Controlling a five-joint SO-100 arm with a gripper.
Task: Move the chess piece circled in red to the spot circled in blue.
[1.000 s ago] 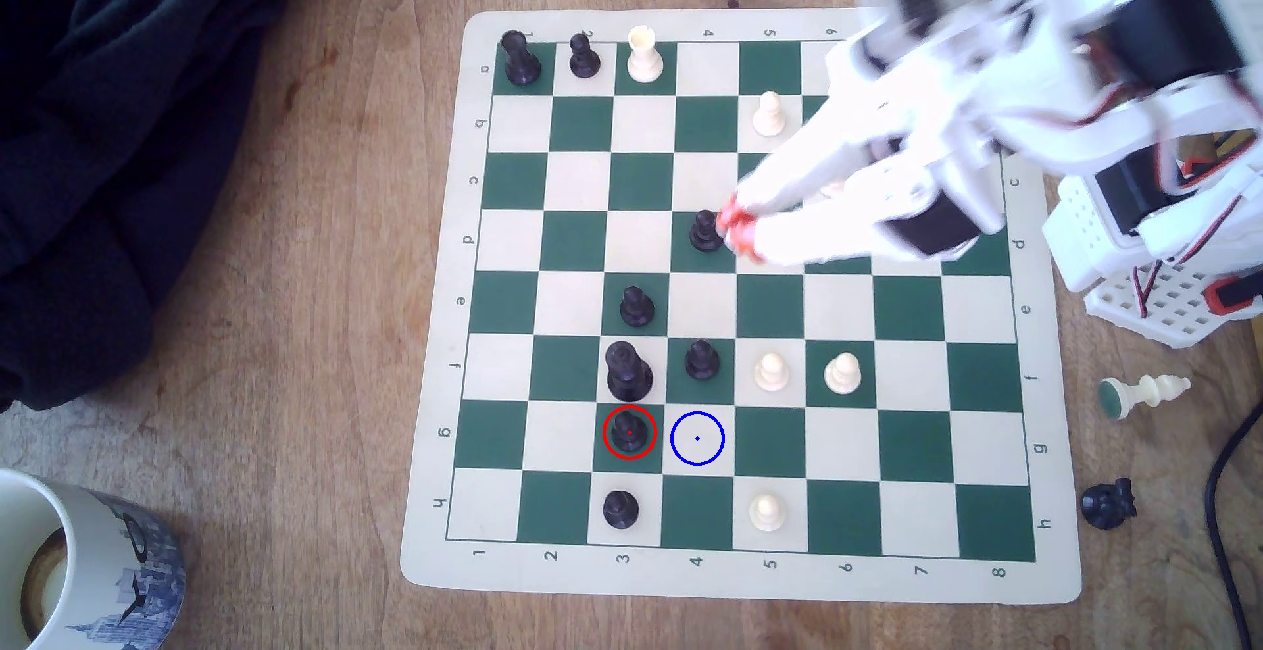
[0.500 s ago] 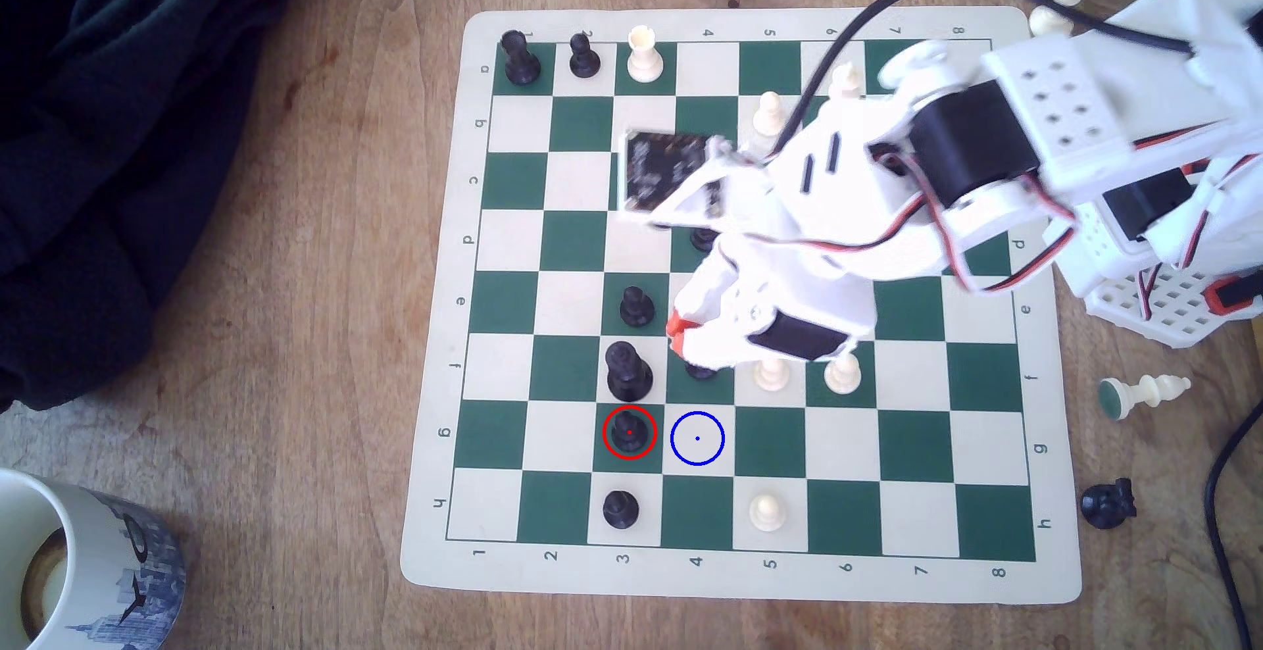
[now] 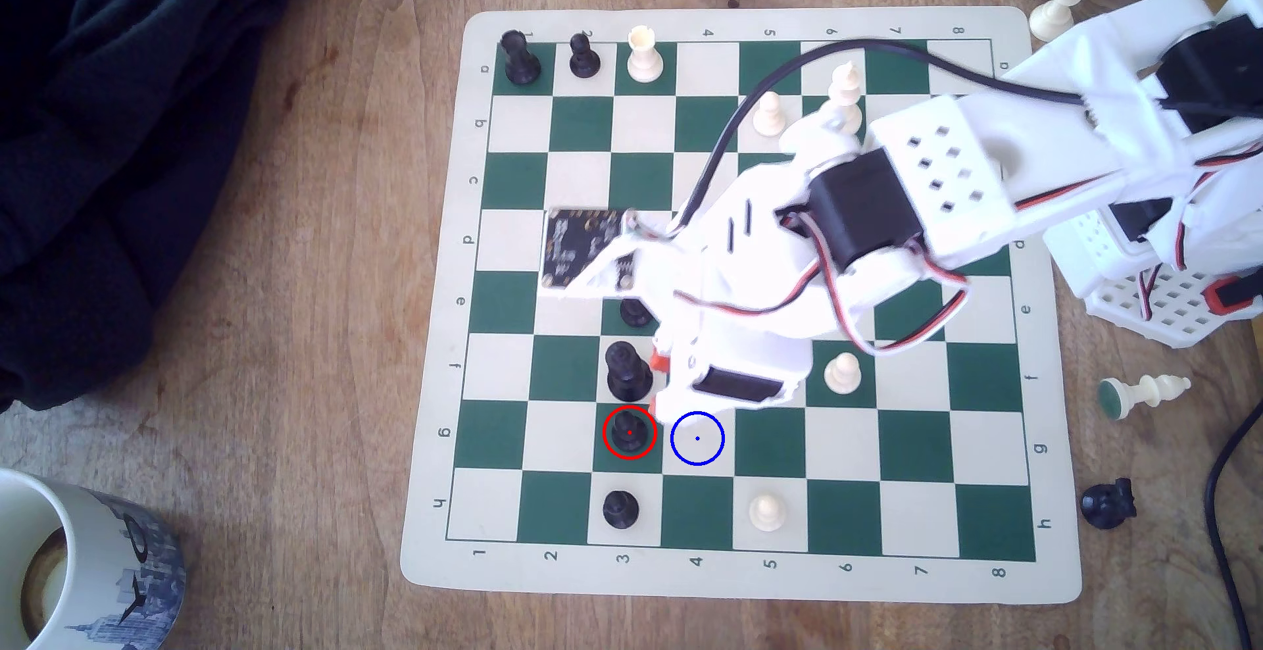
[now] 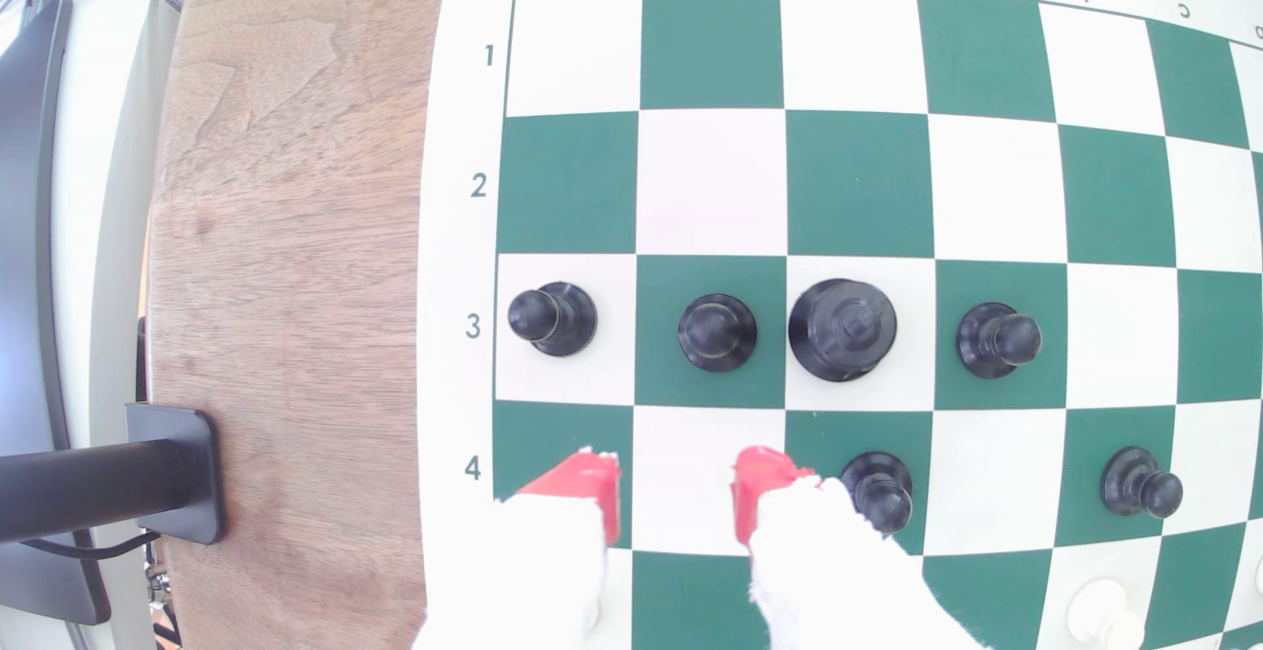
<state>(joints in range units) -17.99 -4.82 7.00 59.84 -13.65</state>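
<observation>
Black and glossy, the pawn (image 3: 629, 433) ringed in red stands upright on green square g3 of the chess mat (image 3: 437, 418), with the taller black crowned piece (image 3: 627, 371) on f3 just beside it and another black pawn (image 3: 620, 508) on h3. The blue-circled square (image 3: 697, 438), cream g4, adjoins the pawn's square on the exterior view's right and carries no piece. The white arm (image 3: 943, 178) reaches in from the exterior view's right, and its end effector (image 3: 657, 383) hangs above the board near the boundary of f4 and g4, close to the crowned piece and apart from the ringed pawn. In the wrist view the two red-tipped fingers (image 4: 758, 486) stand apart with nothing between them, straddling g4, while the ringed pawn (image 4: 716, 332) sits one row beyond them and a further black pawn (image 4: 878, 489) on f4 lies just beside one finger. A mug (image 3: 75, 554) rests on the wooden bench (image 3: 287, 281).
</observation>
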